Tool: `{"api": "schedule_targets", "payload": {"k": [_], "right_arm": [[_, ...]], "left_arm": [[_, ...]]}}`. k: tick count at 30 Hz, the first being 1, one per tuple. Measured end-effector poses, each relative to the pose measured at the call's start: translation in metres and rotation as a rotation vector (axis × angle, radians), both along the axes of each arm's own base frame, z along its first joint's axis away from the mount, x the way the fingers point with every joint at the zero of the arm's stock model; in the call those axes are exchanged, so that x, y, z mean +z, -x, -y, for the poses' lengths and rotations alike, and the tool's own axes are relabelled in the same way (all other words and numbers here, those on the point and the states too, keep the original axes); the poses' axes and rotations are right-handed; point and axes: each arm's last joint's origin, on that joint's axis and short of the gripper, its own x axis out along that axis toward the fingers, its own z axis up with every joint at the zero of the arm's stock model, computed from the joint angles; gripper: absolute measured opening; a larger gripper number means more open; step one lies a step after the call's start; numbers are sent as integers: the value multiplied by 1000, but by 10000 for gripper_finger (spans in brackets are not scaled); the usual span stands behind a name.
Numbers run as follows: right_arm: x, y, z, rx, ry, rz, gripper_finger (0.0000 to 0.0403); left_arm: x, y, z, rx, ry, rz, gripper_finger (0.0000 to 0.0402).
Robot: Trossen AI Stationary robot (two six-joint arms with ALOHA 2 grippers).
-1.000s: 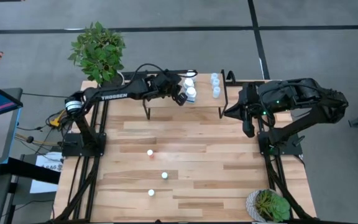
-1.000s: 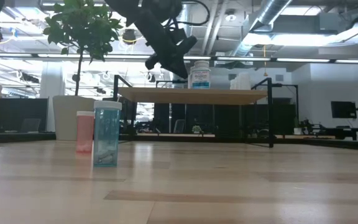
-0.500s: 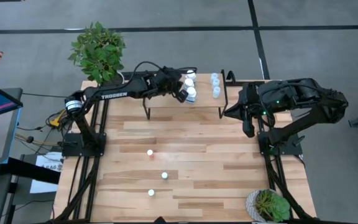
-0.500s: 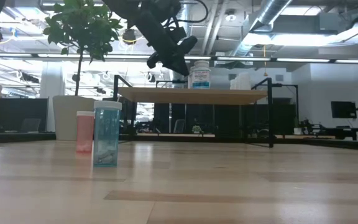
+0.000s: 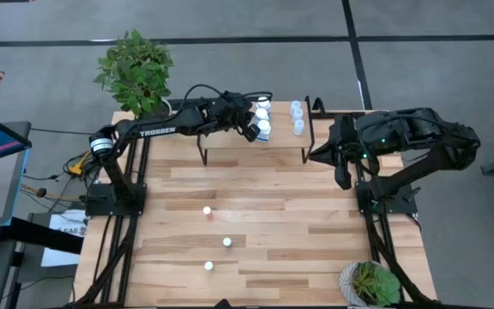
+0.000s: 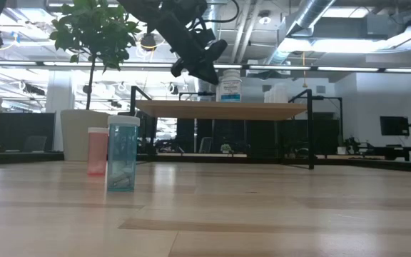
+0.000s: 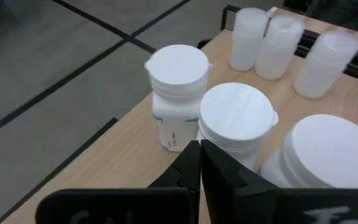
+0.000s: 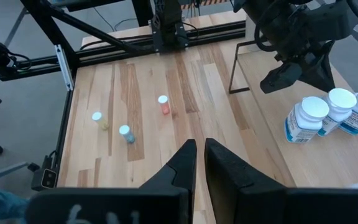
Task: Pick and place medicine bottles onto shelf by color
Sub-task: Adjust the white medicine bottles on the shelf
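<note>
The shelf stands at the table's far edge. On it stand three white medicine bottles and, further right, three pale translucent ones. My left gripper hovers shut and empty just above the shelf, on the near-left side of the white bottles; in the low view my left gripper is clear of the shelf top. Three small bottles stand upright on the table: a reddish one, a bluish one and a yellowish one. My right gripper waits high at the right, its fingers nearly together and empty.
A potted plant stands at the far left corner and another at the near right corner. The shelf's black legs reach down to the table. Bare planks lie between the shelf and the loose bottles.
My left gripper has tipped up a little over the shelf beside the white bottles. It has stayed shut and empty. The bottles have not moved.
</note>
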Motion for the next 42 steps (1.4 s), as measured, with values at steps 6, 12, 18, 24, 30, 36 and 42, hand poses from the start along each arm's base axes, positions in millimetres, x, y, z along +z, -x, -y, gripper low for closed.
{"api": "schedule_targets", "payload": {"k": [6,12,18,24,30,36,42], "right_arm": [[0,0,0,0,0,1,54],[0,0,0,0,0,3,54],[0,0,0,0,0,2,54],[0,0,0,0,0,2,54],[0,0,0,-1,-1,3,54],[0,0,0,-1,-1,4,54],[0,0,0,-1,-1,4,54]], "left_arm": [[0,0,0,-19,3,-2,0],[-1,1,1,1,8,-15,0],[10,10,8,-12,29,-22,0],[2,8,13,-93,93,-59,0],[-1,5,8,-66,65,-52,0],[0,6,3,-37,39,-44,0],[0,8,-2,-27,38,-43,0]]}}
